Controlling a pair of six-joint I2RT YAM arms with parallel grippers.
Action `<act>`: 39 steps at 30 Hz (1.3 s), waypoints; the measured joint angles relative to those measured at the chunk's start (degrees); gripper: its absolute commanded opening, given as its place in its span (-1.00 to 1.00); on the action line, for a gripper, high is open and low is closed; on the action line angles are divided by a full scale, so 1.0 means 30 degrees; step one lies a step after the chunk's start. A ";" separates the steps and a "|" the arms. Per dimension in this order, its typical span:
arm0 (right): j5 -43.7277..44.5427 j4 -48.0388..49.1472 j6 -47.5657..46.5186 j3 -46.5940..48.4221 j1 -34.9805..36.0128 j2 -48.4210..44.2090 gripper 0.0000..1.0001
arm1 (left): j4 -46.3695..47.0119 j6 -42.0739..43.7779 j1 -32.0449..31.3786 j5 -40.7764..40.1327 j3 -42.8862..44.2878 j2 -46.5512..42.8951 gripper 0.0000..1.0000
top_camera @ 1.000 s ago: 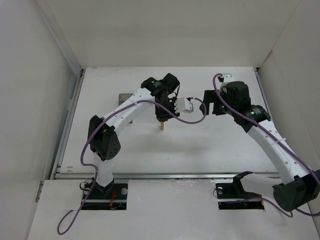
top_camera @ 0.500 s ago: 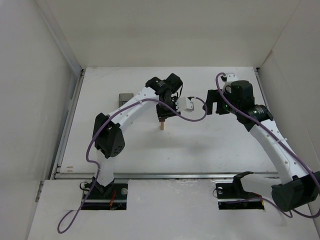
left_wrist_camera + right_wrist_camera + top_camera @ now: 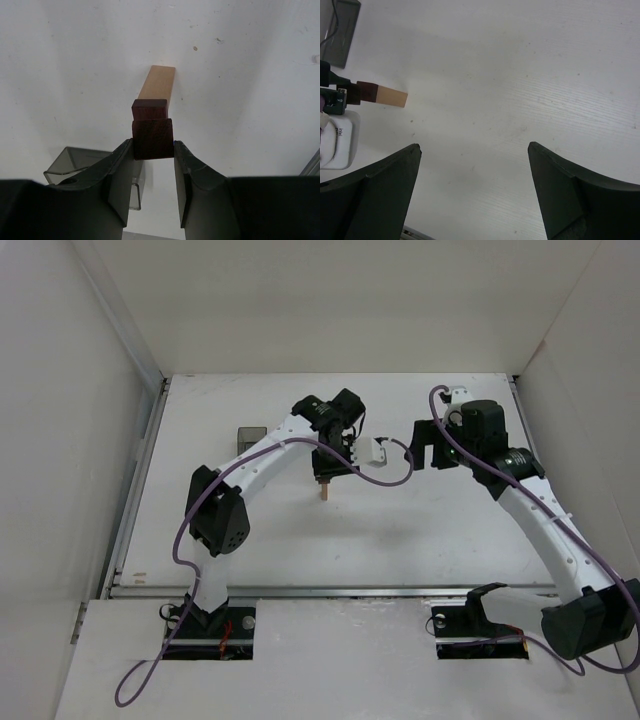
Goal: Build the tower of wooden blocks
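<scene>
A slim light tan upright piece [image 3: 325, 493] stands mid-table; it also shows in the left wrist view [image 3: 158, 86] and the right wrist view [image 3: 391, 97]. A small dark reddish-brown block [image 3: 149, 109] sits on its top. My left gripper [image 3: 153, 146] is shut on a second dark reddish-brown block [image 3: 153, 138] and holds it directly over the first. I cannot tell whether the two blocks touch. In the top view the left gripper [image 3: 327, 471] hovers right above the tan piece. My right gripper [image 3: 474, 150] is wide open and empty, to the right of the tower [image 3: 424, 448].
A dark translucent rectangular bin [image 3: 249, 435] lies left of the tower; it also shows in the left wrist view [image 3: 90, 167] and the right wrist view [image 3: 340, 30]. White walls close in the table on three sides. A purple cable loops between the two grippers.
My left arm has shifted a little, with its gripper still over the tan piece. My right gripper has drawn slightly to the right.
</scene>
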 measured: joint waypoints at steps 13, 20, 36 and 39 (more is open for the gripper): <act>-0.0153 0.0029 -0.0168 -0.0240 -0.0219 -0.0291 0.86 | 0.0015 0.0080 0.0168 0.0189 -0.0182 0.0000 -1.00; -0.0153 -0.0051 -0.0255 -0.0663 -0.0219 -0.0444 0.86 | 0.0015 0.0080 0.0160 0.0197 -0.0182 0.0000 -1.00; -0.0153 -0.0073 -0.0277 -0.0947 -0.0364 -0.0444 0.86 | 0.0022 0.0160 0.0168 0.0539 -0.0182 0.0437 -1.00; -0.0153 -0.0058 -0.0277 -0.0947 -0.0364 -0.0444 0.86 | 0.0022 0.0233 0.0160 0.0554 -0.0182 0.0576 -1.00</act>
